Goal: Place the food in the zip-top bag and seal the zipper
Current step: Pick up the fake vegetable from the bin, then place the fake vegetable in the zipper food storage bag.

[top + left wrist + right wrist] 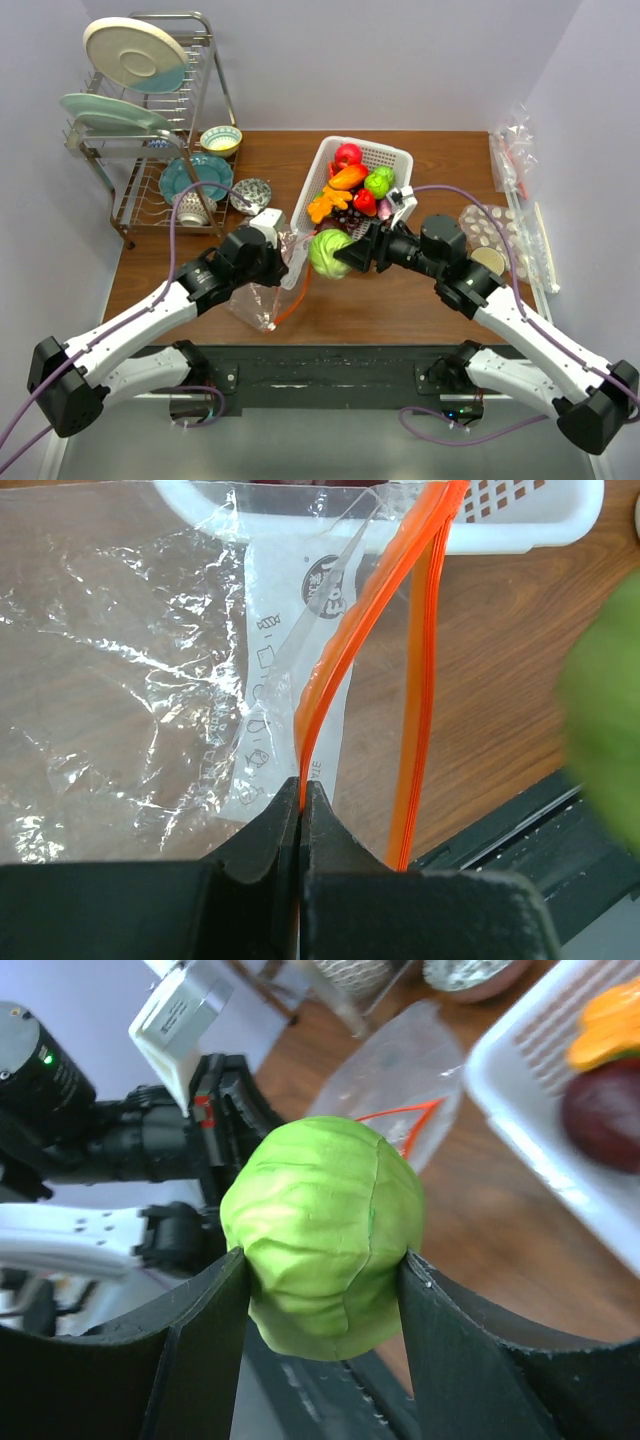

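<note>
The clear zip-top bag [262, 295] lies on the table's front left, mouth facing right and open; it also shows in the left wrist view [150, 650]. My left gripper [302, 805] is shut on one lip of the orange-red zipper [345, 655], and the other lip [420, 680] hangs apart. My right gripper [322, 1260] is shut on a green toy cabbage [322, 1230], held above the table just right of the bag's mouth [329, 252]. The bag shows behind it in the right wrist view [400, 1080].
A white basket [392, 158] behind the cabbage holds several toy fruits and vegetables. A dish rack [150, 120] with plates and bowls stands at the back left. Clear packets [515, 150] and a tray [490, 230] lie along the right side.
</note>
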You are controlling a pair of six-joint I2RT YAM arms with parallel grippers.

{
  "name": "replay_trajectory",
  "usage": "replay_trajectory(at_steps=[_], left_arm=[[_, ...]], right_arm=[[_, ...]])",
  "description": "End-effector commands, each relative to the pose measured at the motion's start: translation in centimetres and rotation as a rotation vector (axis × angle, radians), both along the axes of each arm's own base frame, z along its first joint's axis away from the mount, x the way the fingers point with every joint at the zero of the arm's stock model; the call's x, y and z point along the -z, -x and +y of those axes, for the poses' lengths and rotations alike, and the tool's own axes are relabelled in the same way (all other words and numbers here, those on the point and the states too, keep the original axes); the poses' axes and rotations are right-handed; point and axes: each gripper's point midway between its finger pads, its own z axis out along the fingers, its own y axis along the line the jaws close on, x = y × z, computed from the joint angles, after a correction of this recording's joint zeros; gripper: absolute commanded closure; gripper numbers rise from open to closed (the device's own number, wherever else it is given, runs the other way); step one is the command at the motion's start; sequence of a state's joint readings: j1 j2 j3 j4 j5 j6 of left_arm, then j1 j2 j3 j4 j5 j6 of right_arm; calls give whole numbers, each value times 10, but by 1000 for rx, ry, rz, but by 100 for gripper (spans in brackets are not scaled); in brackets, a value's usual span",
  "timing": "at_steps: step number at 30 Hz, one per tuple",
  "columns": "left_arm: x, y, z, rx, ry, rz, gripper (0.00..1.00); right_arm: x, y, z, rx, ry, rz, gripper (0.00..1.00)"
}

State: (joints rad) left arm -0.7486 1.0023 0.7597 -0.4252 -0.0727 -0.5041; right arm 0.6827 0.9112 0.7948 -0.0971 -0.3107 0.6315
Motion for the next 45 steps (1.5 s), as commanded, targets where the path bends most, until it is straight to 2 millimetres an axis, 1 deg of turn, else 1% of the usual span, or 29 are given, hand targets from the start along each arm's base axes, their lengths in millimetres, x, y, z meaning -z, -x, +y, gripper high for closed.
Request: replay_trajectory(at_steps=[1, 3, 4, 6, 7, 13, 15, 18, 20, 23, 27, 28, 32, 35, 42, 45], left_arm=[[-28, -7, -20, 38, 83, -47, 100], [-30, -7, -22, 44, 97, -43, 100], [-32, -6, -23, 46, 105, -46, 100], [-36, -7, -25, 48, 119, -48, 100], [-38, -7, -25, 46, 122, -50, 100], [-64, -4, -32, 72, 176, -64, 100], [-70, -2, -34, 80, 193, -61, 100], [-82, 3, -43, 102, 262, -52, 100], [-86, 10, -51, 137, 317, -26, 100], [-95, 12, -59, 157, 369, -22, 100], [-106, 13, -62, 163, 399, -24, 100], [-113, 14, -64, 171, 411, -31, 100], [-124, 13, -63, 170, 419, -51, 100], [-124, 9, -58, 145, 393, -60, 100], [-108, 4, -55, 113, 319, -23, 100], [-106, 4, -60, 131, 326, -10, 100]], right_arm=[[-14, 18, 33, -170, -217, 73, 48], [-7, 19, 38, -185, -232, 115, 49], [0, 18, 42, -194, -234, 127, 49], [6, 16, 44, -189, -234, 139, 49], [10, 15, 44, -181, -224, 147, 49], [37, 2, 41, -106, -139, 178, 49], [47, -6, 37, -48, -102, 185, 48], [60, -9, 34, -9, -74, 203, 48], [63, -11, 34, 3, -77, 206, 48], [68, -15, 33, 23, -71, 212, 48], [72, -19, 32, 50, -64, 210, 48], [76, -22, 30, 66, -52, 209, 47], [87, -25, 23, 104, -6, 215, 47], [96, -27, 18, 129, 27, 220, 47], [113, -25, 14, 139, 68, 250, 47], [115, -24, 18, 135, 50, 263, 47]])
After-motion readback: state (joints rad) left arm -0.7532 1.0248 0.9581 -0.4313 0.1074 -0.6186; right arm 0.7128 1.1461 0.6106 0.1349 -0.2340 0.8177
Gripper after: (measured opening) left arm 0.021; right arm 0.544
